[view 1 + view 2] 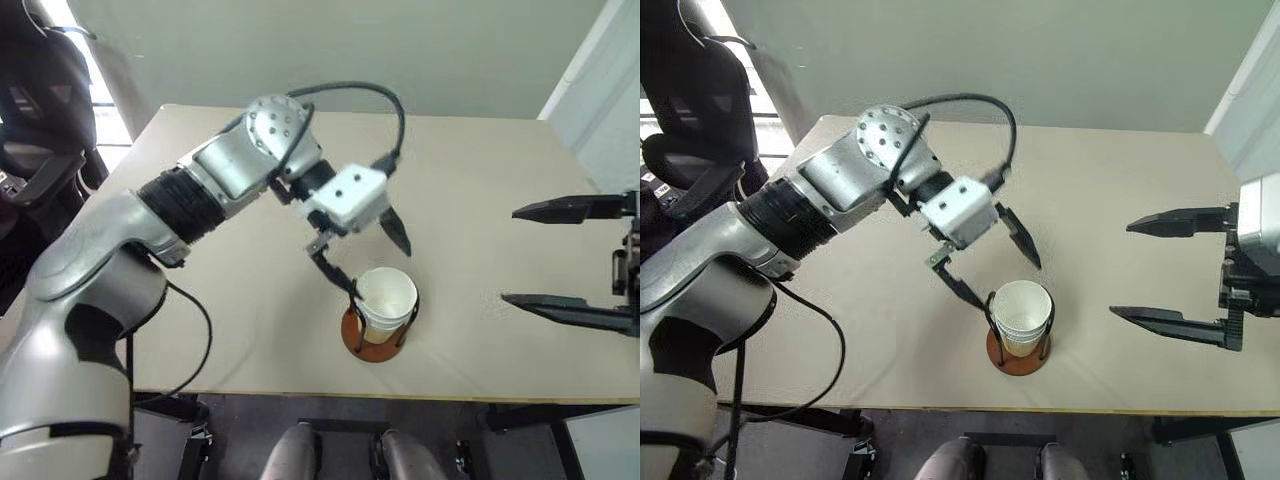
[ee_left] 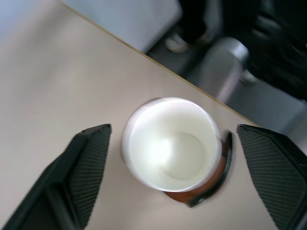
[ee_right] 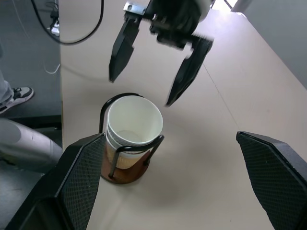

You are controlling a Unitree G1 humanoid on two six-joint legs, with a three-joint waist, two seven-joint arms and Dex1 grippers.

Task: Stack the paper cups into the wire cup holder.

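Cups [image 1: 1021,315] sit nested one inside another in the wire cup holder [image 1: 1018,355], which stands on the beige bench [image 1: 1120,160] in the lower middle of the head views, close to the near edge. The stack shows a white inside and rim at the top, with further rims stepped just below it and a yellow-tan side lower down; how many cups make up the stack cannot be counted with certainty, though at least two rims are visible. The holder's reddish-brown disc base lies flat on the bench, and its thin black wire loops rise around the stack on both sides. The left hand [image 1: 1005,265] hangs just above and to the upper left of the stack, tilted downward, its two black fingers spread wide apart with nothing between them; one fingertip [image 1: 980,297] comes near the top of a wire loop, though whether it touches cannot be told. In the left wrist view the white cup mouth [image 2: 169,143] lies between the two spread fingers, clear of both. The right hand [image 1: 1148,270] is at the right edge of the frame, well apart from the holder, its two long fingers standing wide open, one above the other, and empty. In the right wrist view the holder [image 3: 125,172] and the open left hand [image 3: 144,88] above it appear between the right fingers.
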